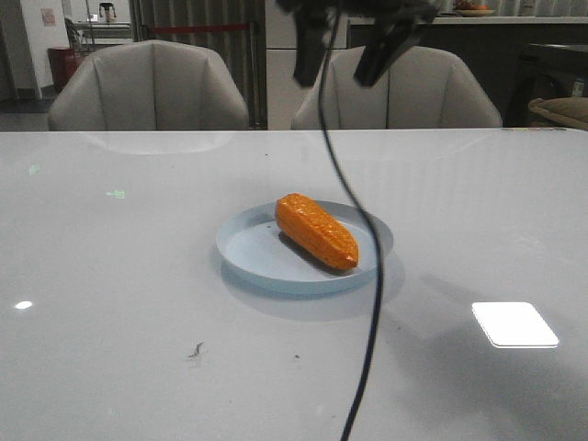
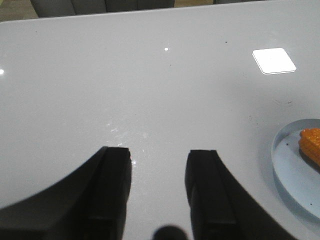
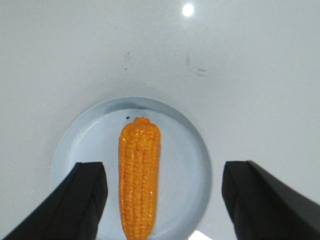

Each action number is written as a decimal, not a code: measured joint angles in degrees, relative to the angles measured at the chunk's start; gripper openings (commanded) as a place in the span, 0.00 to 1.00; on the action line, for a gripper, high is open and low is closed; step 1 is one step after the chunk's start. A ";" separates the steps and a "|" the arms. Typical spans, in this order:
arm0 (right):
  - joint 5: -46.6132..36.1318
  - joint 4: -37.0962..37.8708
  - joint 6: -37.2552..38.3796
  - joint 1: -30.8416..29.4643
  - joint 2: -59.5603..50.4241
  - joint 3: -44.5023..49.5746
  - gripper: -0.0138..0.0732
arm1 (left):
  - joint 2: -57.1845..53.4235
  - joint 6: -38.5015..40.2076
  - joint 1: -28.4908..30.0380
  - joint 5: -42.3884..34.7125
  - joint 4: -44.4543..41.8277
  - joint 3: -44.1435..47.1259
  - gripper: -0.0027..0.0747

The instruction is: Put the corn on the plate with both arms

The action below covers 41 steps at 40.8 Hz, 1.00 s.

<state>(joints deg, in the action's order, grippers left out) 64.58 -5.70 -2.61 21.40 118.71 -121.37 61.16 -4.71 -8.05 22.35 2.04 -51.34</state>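
The orange corn [image 1: 317, 231] lies on the pale blue plate [image 1: 253, 248] in the middle of the table, tip toward the front right. My right gripper [image 1: 335, 81] hangs high above the plate, open and empty; a thin black cable [image 1: 369, 303] trails down from it in front of the plate. In the right wrist view the corn [image 3: 139, 180] lies on the plate [image 3: 185, 165] below the open gripper [image 3: 165, 170]. My left gripper [image 2: 160, 152] is open and empty over bare table; the plate [image 2: 290, 165] and the corn's end [image 2: 312, 145] show off to one side. The left gripper is out of the front view.
Two grey chairs [image 1: 147, 87] [image 1: 413, 92] stand behind the table's far edge. A bright reflection [image 1: 514, 323] lies on the glossy white table [image 1: 110, 276] at the front right. Small dark specks [image 1: 196, 350] mark the front.
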 measured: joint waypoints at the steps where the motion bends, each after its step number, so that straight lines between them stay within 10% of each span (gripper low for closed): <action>1: 0.66 0.00 0.00 -0.89 -1.64 -0.07 0.83 | 0.00 0.00 0.00 0.00 0.00 0.00 0.48; 15: 6.82 0.12 -1.70 -14.74 -23.70 7.46 0.83 | 0.00 0.00 0.00 0.00 0.00 0.00 0.48; 41: -9.69 0.09 -5.81 -24.18 -75.20 65.80 0.83 | 0.00 0.00 0.00 0.00 0.00 0.00 0.48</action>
<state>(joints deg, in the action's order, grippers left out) 54.88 -5.62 -8.42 -2.78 43.51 -55.57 61.16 -4.71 -8.05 22.35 2.04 -51.34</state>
